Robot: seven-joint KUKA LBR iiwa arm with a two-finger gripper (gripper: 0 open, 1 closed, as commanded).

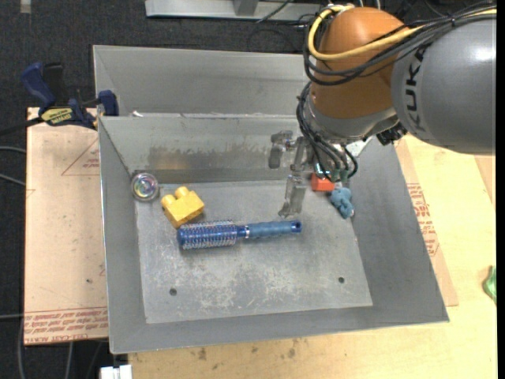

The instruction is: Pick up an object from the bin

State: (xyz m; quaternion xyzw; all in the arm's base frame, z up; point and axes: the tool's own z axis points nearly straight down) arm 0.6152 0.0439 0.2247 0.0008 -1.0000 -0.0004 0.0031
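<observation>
Camera view looks down into a grey metal bin (237,334) with sloping walls and a flat floor. All places below are given from the blue hairbrush (237,233), the largest thing in it.

Nearer than the brush, the floor is bare metal up to the front wall. The brush lies flat across the middle of the floor, with its bristled head to the left and its thin handle pointing right.

Just beyond the bristled head, close to it but apart, sits a yellow toy brick (182,206) with a raised stud on top. Farther back and left of the brick, at the foot of the left wall, is a small round shiny thing (145,185).

The hand (289,208) comes down just beyond the handle end of the brush, its metal tip close above the floor and near the handle. I cannot tell whether it touches the handle, or whether the hand is open or closed.

To the right of the handle end and a little farther back, against the right wall, are a small orange piece (321,184) and a small light-blue piece (342,201). I cannot tell whether these lie loose in the bin or hang from the wrist cables.

Beyond and above them is the wrist's orange cover (355,46), looped with black and yellow cables. The grey arm (465,77) reaches in from the right.
</observation>
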